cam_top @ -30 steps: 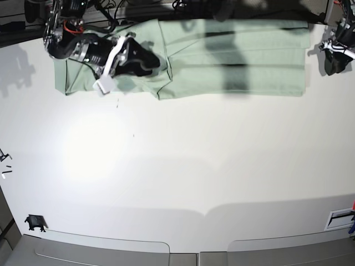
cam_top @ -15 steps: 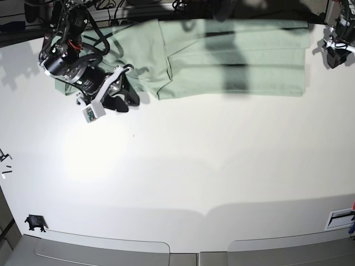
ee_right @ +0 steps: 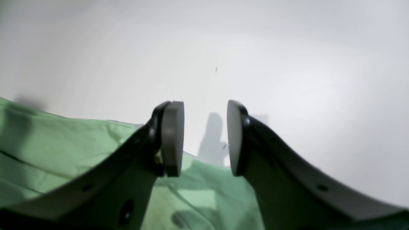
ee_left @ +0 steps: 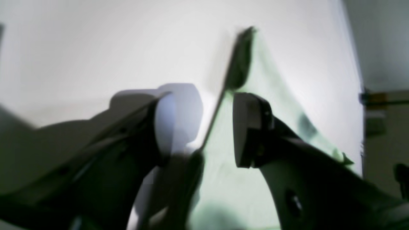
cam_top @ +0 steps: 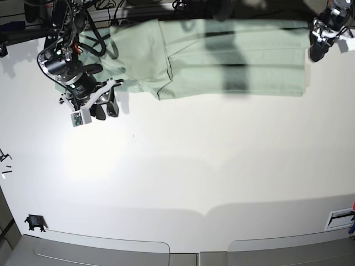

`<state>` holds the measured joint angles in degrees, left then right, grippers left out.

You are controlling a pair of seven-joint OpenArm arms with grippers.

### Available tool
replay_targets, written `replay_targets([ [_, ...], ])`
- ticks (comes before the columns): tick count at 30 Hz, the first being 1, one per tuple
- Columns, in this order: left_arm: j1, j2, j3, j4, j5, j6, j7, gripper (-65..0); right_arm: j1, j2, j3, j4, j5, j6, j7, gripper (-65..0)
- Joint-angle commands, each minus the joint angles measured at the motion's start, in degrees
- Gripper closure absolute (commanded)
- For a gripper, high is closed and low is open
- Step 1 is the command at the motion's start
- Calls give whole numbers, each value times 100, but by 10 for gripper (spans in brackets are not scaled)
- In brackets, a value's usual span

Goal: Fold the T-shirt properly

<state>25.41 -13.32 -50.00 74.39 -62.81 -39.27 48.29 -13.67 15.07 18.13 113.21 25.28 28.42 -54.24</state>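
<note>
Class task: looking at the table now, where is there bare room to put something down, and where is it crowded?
Bare: the wide white table below the T-shirt, down to its near edge. Crowded: the far strip, where the shirt lies between the right gripper and left gripper.

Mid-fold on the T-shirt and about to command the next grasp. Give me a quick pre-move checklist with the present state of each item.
1. Right gripper empty: ok, jaws apart with bare table between them.
2. Right gripper clear of the T-shirt: ok, it hangs just off the cloth's edge.
3. Left gripper at the shirt's edge: ok, the cloth edge runs between its fingers.
4. Left gripper gripping cloth: cannot tell, jaws stand apart and the wrist view is blurred.
5. Shirt lying flat: not ok, the part near the right gripper is rumpled in the base view.
6. Table in front of the shirt free for folding: ok.
</note>
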Motion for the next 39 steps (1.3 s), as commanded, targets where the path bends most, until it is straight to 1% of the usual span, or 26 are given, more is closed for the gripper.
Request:
replay_targets([
  [1, -33, -83, -15, 17, 31, 17, 155, -284, 50, 63, 26, 55, 44, 2, 160, -210],
  [5, -162, -76, -7, 15, 15, 17, 380, -284, 50, -31, 26, 50, 42, 2, 166, -210],
  [8, -114, 66, 90, 15, 46, 13, 407, -284, 50, -133, 26, 50, 42, 7, 177, -210],
  [11, -70, 181, 389, 15, 227, -28, 398, -284, 50, -144, 24, 50, 42, 11, 188, -210],
  [15, -79, 168, 857, 15, 337, -26, 398, -284, 50, -144, 22, 50, 42, 9, 260, -210],
  [19, -81, 170, 970, 15, 337, -24, 396, -284, 50, -144, 22, 50, 42, 9, 236, -210],
  [23, -81, 173, 973, 15, 350, -26, 286, -284, 50, -144, 22, 50, 42, 9, 238, -210],
  [27, -81, 173, 973, 15, 776, -17, -15, -279, 50, -142, 24, 50, 42, 9, 264, -210],
  [30, -81, 175, 970, 15, 684, 72, -46, -278, 52, -140, 22, 50, 39, 9, 282, -210],
  [32, -81, 175, 970, 15, 680, 66, -66, -234, 50, -142, 24, 50, 39, 9, 280, -210],
  [39, -81, 188, 973, 15, 680, 66, -179, -31, 50, -142, 24, 50, 42, 9, 280, -210],
])
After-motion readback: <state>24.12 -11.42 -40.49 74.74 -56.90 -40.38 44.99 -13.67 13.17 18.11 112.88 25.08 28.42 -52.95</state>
